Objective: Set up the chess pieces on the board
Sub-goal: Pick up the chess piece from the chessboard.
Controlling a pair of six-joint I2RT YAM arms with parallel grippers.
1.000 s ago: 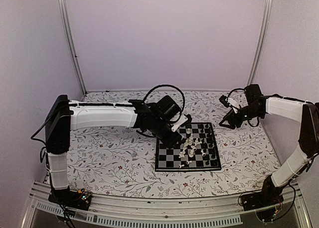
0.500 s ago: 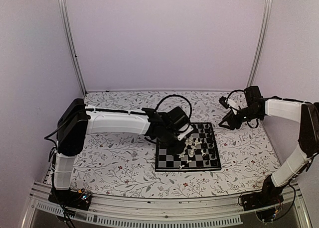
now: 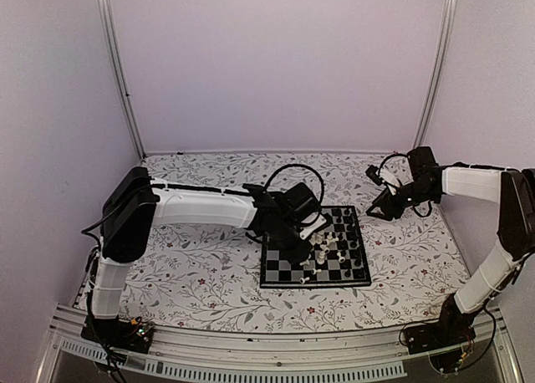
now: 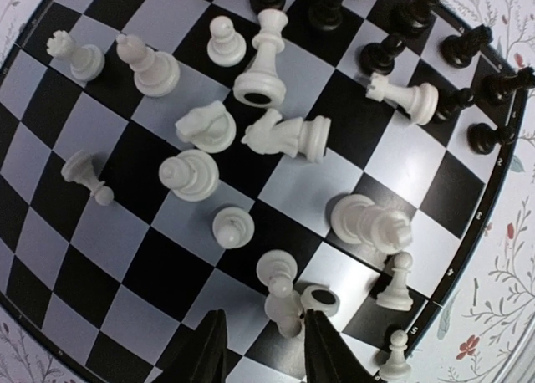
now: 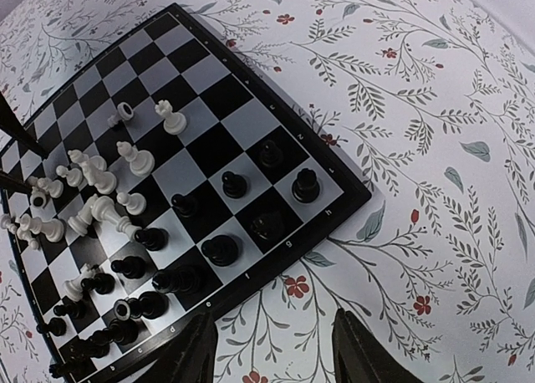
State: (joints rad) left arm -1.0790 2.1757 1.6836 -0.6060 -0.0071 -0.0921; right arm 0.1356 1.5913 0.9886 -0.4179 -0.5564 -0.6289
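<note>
Over the board, left hand released above a toppled white pawn; next, pinch it. Right hand released, idle.

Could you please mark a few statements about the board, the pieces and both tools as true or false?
1. Several white pieces lie toppled on the board. True.
2. The right tool grips a black piece. False: it is open and empty, over the floral table beside the board.
3. The left tool is over the board. True.
4. No black pieces are on the board. False: many stand on it, mostly near one edge.
</note>
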